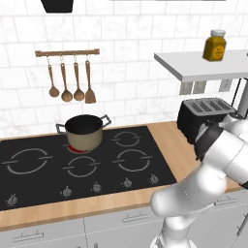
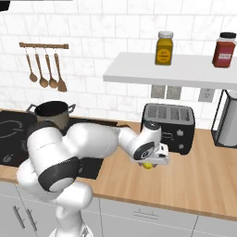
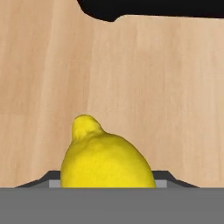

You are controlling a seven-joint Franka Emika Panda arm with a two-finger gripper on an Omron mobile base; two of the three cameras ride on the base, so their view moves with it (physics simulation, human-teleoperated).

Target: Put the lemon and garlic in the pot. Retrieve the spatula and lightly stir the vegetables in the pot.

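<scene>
One lemon point(image 3: 106, 160) sits clamped in the pincer point(image 2: 149, 164) at centre frame, above the wooden table point(image 2: 194, 178); the pot point(image 1: 84, 131) stands on the hob at left.

Lemon point(image 3: 105, 159): yellow, glossy, pointed nub toward upper left, sitting low in the hand view, its lower part hidden behind the grey gripper. Wooden counter point(image 3: 166, 87): pale, with lengthwise grain, spreading behind and around the lemon. Black object point(image 3: 153, 8): dark, rounded-cornered shape along the top edge, identity unclear.
</scene>
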